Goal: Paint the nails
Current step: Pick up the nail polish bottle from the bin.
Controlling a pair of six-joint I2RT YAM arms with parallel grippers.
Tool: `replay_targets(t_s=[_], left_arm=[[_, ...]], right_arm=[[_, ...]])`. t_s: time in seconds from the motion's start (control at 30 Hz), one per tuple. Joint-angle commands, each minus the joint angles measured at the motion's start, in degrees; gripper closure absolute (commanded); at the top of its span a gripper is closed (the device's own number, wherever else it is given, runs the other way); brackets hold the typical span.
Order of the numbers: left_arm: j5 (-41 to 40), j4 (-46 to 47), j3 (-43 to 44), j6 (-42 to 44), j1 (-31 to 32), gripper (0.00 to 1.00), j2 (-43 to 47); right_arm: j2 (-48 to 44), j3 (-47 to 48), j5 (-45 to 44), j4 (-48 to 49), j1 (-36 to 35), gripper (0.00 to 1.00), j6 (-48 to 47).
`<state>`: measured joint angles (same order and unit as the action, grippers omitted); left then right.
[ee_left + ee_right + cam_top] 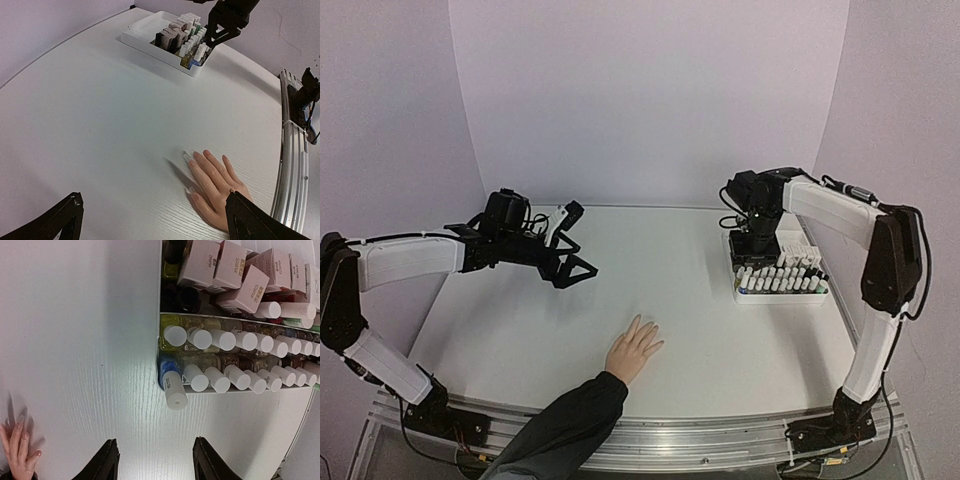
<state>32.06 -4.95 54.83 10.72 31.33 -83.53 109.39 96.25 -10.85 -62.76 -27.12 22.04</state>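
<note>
A white tray (150,49) holds pink boxes (235,270) and rows of white-capped bottles (225,340), one blue bottle (169,377) leaning out; left end effector (575,262) and right end effector (156,460) gape empty.

Table (550,330): white top with a faint wood grain.
Near edge, middle: 1 hand (634,349), lying palm down, fingers slightly spread.
Far right: 1 white tray (775,298) packed with small bottles (782,283).
</note>
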Motion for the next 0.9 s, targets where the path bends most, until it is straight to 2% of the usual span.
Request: replay_targets(t_s=[0.0,0.27,0.47,0.7,0.87], left_arm=[[1.4,1.4,1.9,0.9,0.0,0.01,0.6],[1.4,1.8,1.5,1.5,-0.1,0.0,1.3],[1.2,2.0,1.1,1.6,0.0,0.0,1.5],[0.6,2.0,0.8,2.6,0.0,0.01,1.9],[0.7,2.0,0.6,3.1,0.0,0.0,2.3]], right_arm=[[2.6,3.9,-4.3,-4.0,-0.1,0.5,-1.0],[7.4,6.9,-6.7,-5.0,0.0,0.49,-2.8],[11.2,9.1,-6.9,-4.9,0.0,0.6,-3.6],[13.3,10.6,-7.3,-4.8,0.0,0.63,-3.7],[13.3,9.3,-8.0,-4.9,0.1,0.69,-3.3]])
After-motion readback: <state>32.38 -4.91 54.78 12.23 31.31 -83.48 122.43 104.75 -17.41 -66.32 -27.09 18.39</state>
